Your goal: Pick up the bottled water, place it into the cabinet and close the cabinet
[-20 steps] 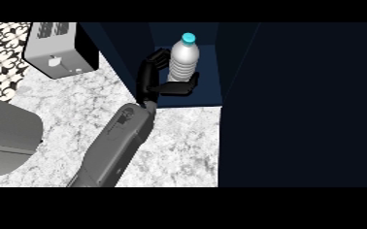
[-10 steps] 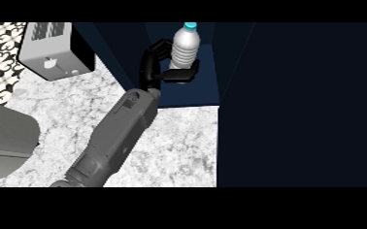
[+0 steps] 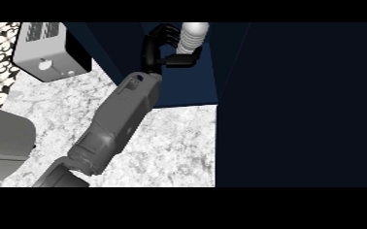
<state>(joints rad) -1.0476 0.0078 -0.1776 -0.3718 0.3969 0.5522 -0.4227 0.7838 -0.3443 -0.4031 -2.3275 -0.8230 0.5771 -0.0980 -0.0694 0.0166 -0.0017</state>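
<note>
The bottled water (image 3: 192, 36) was held upright inside the open cabinet (image 3: 190, 85), with the left robot hand (image 3: 152, 48) curled round it. If released before being seated on the cabinet floor, it could be toppled, or knocked over by withdrawn fingers.

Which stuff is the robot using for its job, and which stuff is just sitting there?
For the job:
bottled water
left robot hand, curled round the bottled water
cabinet, open

Just sitting there:
toaster on the counter
grey thing at the left edge, too cut off to name
</note>
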